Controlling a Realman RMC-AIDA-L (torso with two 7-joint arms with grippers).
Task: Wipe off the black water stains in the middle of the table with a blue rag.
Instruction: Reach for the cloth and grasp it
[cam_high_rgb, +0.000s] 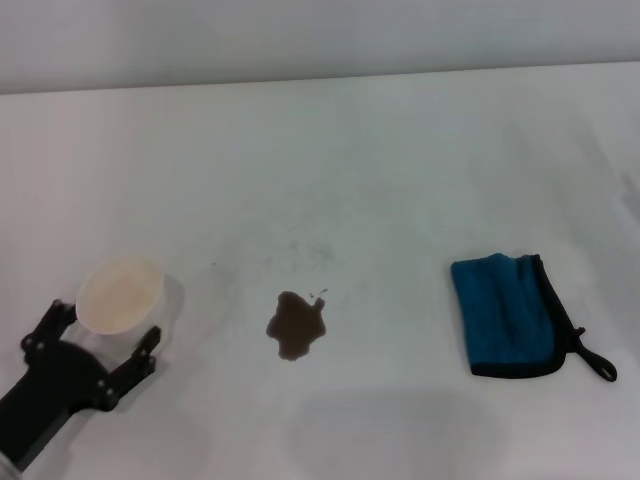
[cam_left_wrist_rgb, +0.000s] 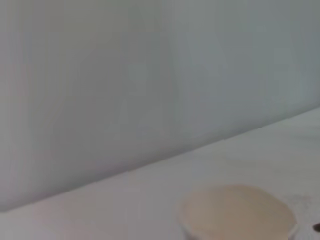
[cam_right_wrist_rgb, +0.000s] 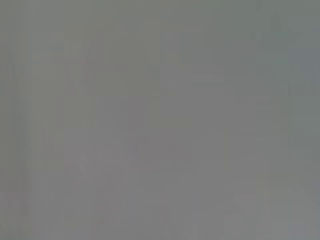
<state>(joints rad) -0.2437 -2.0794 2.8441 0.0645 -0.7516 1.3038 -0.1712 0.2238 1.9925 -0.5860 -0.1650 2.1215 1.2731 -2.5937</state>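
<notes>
Blue rag (cam_high_rgb: 503, 315): lying flat on the table (cam_high_rgb: 380, 150), right of centre, well apart from the stain. Roughly rectangular, long axis running from the far edge toward the near edge, tilted slightly. Teal-blue cloth, folded, with black edging along the right and near sides. Small black loop tag (cam_high_rgb: 596, 362) trailing off the near right corner, pointing outward to the right and toward the robot. No readable writing or brand on it.

Black water stains (cam_high_rgb: 296, 325): near the middle of the table, between cup and rag. Dark brown-black puddle with lobed edges, a little longer far-to-near than across, with a tiny speck or two just beyond its far right edge.

White paper cup (cam_high_rgb: 121, 296): upright on the left, mouth open upward, also seen at the lower edge of the left wrist view (cam_left_wrist_rgb: 239, 214). No print legible on it.

Left gripper (cam_high_rgb: 95, 335): at the near left corner, black fingers spread apart on either side of the cup's near side, released rather than clenched; contact with the cup not clear.

Right gripper: not visible in any view; right wrist view showing only plain grey.
</notes>
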